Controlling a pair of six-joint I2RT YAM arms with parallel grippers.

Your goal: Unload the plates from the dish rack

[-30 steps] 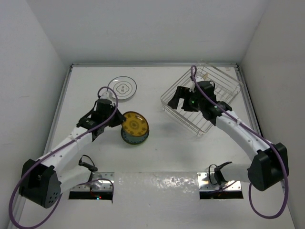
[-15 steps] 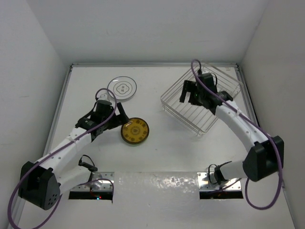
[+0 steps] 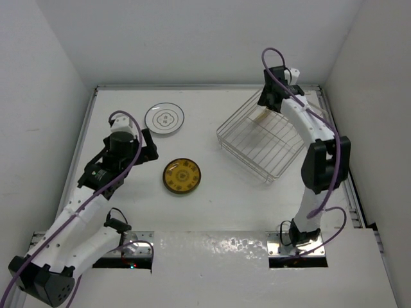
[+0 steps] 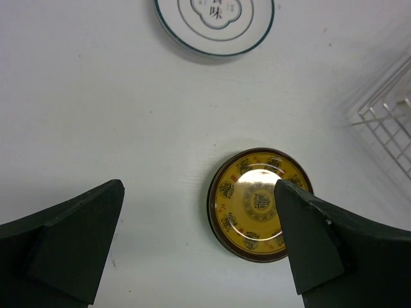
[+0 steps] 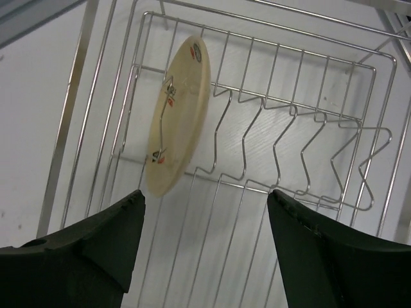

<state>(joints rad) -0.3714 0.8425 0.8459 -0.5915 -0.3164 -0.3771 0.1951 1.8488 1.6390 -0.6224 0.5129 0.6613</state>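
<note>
A yellow patterned plate [image 3: 182, 176] [image 4: 257, 205] lies flat on a green plate. My left gripper [image 3: 148, 146] [image 4: 199, 192] hovers open just left of it and holds nothing. A white plate with printed marks [image 3: 164, 119] [image 4: 215, 19] lies flat farther back. The wire dish rack [image 3: 270, 144] [image 5: 289, 147] sits at the back right. One cream plate [image 3: 259, 117] [image 5: 176, 115] stands on edge in a slot at its far corner. My right gripper [image 3: 268, 101] [image 5: 205, 199] hangs open above the rack beside that plate, not touching it.
White walls close in the table at the back and on both sides. A corner of the rack [image 4: 385, 115] shows at the right of the left wrist view. The right arm stretches along the rack's right side.
My left gripper opened, let the yellow plate down flat and pulled back to the left. My right arm swung from the rack's middle to its far corner over the cream plate.
</note>
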